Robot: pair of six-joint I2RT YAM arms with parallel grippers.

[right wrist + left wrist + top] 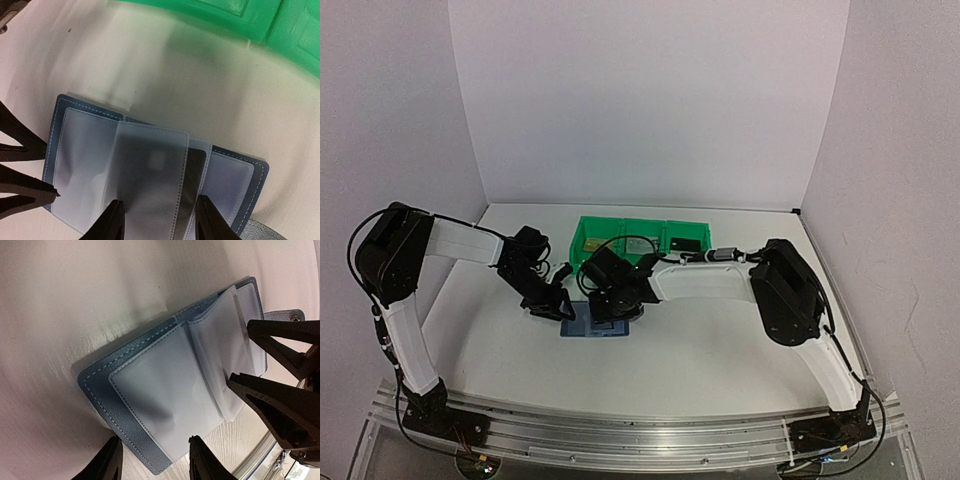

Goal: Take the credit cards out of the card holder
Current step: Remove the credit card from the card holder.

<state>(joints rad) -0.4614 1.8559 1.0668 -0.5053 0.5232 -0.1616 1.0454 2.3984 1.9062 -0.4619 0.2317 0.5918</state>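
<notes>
The blue card holder (588, 329) lies open on the table, its clear sleeves fanned up. In the right wrist view the card holder (75, 150) has a black card (150, 180) inside an upright sleeve, and a dark card edge (194, 185) shows behind it. My right gripper (159, 225) is open, its fingers on either side of that sleeve. My left gripper (156, 462) is open, straddling the near corner of the card holder (150, 390). In the top view the left gripper (558, 308) and the right gripper (612, 312) meet over the holder.
Green bins (620, 225) stand just behind the holder. The middle bin holds a pale card (638, 243) and the right bin a dark one (685, 243). The bins' edge (240, 20) is close in the right wrist view. White walls close off the back and sides.
</notes>
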